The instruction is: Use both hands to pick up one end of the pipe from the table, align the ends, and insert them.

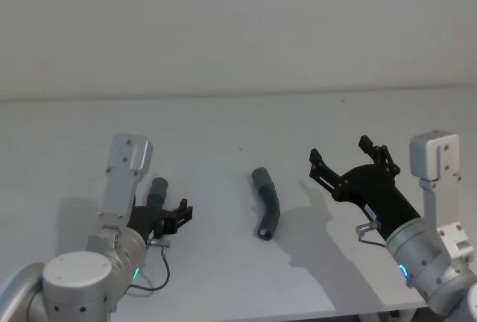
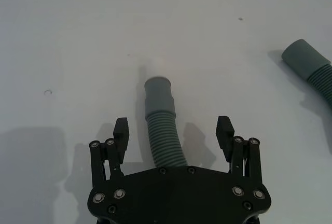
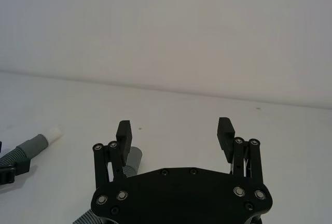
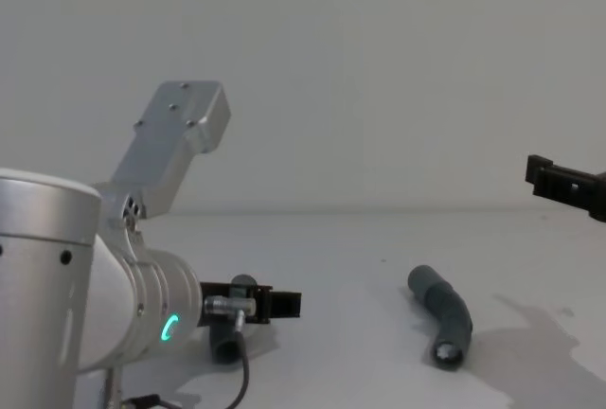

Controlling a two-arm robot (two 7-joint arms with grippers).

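A: Right, head view first. How far in?
B: Early. Both pieces lie on the table (image 1: 223,124). The tipped hose piece (image 1: 155,191) is toward the front left corner. The plain hose piece (image 1: 266,204) is mid-table, nearer the front edge. Well apart, nothing joined.
A: Grippers?
B: Left gripper (image 1: 158,206) is low over the tipped hose piece. Right gripper (image 1: 339,153) is raised with fingers spread, off toward the right edge and clear of the plain hose piece.
A: Left wrist view?
B: Fingers wide, one on each side of the ribbed middle, with a gap on both sides. No grip. The white tip (image 2: 154,64) points away from the gripper.
A: Right wrist view?
B: Spread, nothing between the fingers. The plain hose piece's cuff (image 3: 134,159) peeks out behind one finger, below the gripper.
A: Chest view?
B: Both pieces flat on the table. The plain hose piece's open end faces the front edge.
A: What remains?
B: My read is all of it: close on each piece, lift, line the white tip up with a cuff, push in.
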